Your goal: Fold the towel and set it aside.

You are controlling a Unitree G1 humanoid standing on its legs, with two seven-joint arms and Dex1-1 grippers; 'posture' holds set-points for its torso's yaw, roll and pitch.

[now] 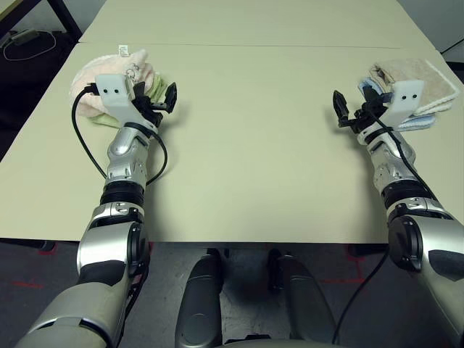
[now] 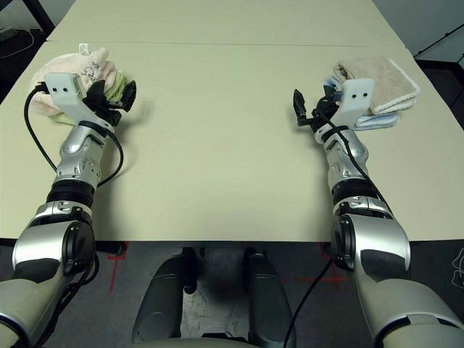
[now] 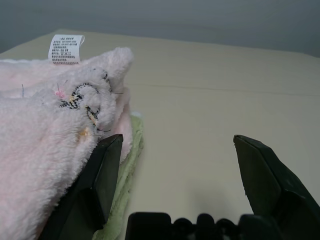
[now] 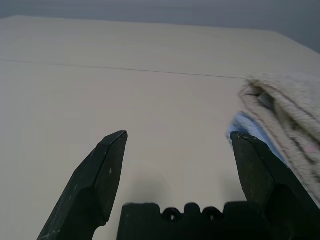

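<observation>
Surface point(image 1: 246, 145): broad middle bare, I see nothing spread for folding. Towel point(image 1: 90, 98): pink, lying bunched or folded on green towel point(image 1: 156, 85) at far left of surface, tag point(image 3: 66, 48) uppermost; looks already folded and set aside, so I judge task at or near its end. Beige towel point(image 1: 417, 83) over blue towel point(image 1: 417, 122), stacked far right. Left gripper point(image 1: 163, 100): jaws wide apart, empty, just beside towel. Right gripper point(image 1: 351, 109): jaws wide apart, empty, beside right stack.

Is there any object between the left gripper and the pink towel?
No, nothing visible. The open left gripper is right beside the pink towel, which lies on the green towel.
</observation>
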